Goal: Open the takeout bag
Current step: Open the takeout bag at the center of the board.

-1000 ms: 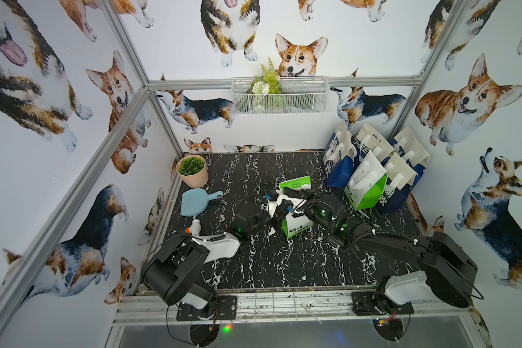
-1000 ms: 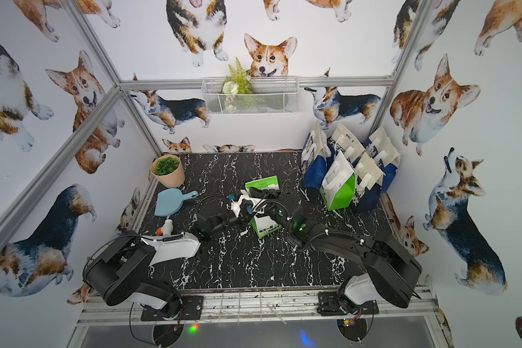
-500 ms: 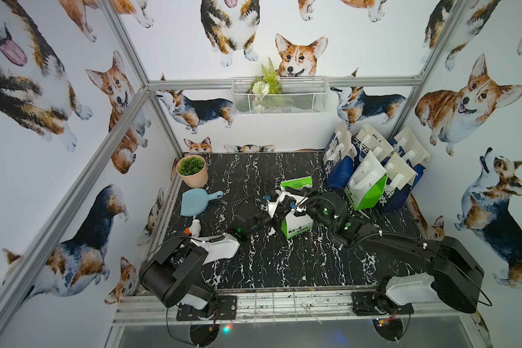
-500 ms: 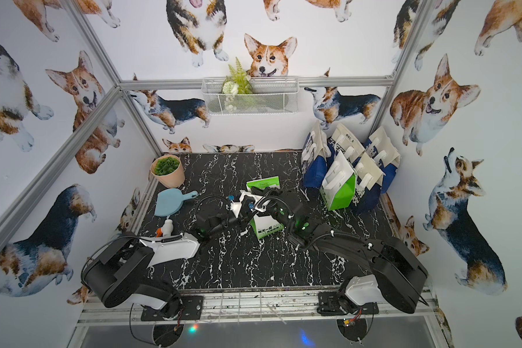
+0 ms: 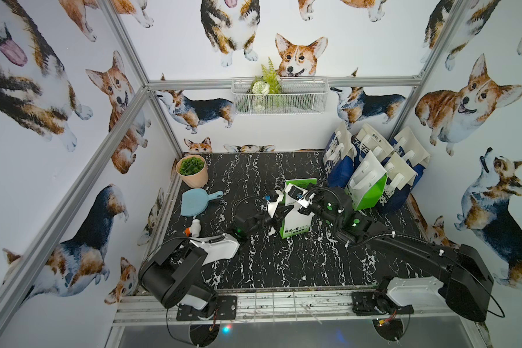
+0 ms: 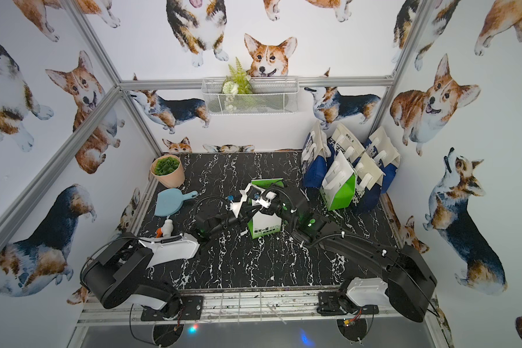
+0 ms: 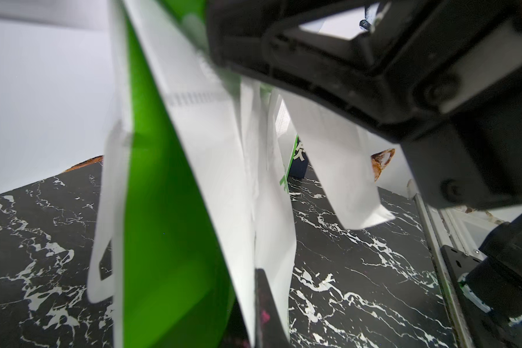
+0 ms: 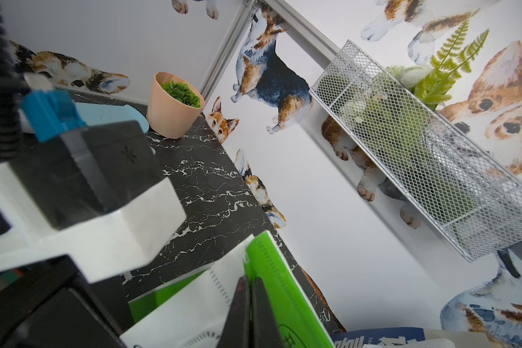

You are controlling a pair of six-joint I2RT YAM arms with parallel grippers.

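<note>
So the left gripper [image 5: 281,213] and right gripper [image 8: 250,281] both sit pinched tight on the top of the green-and-white takeout bag [image 5: 296,221], which stands upright on the marble table [image 5: 268,265].

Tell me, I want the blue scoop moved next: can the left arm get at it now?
Probably not yet: the left gripper is shut on the green takeout bag. The blue scoop lies on that arm's side, nothing between them, so once freed, likely yes.
</note>
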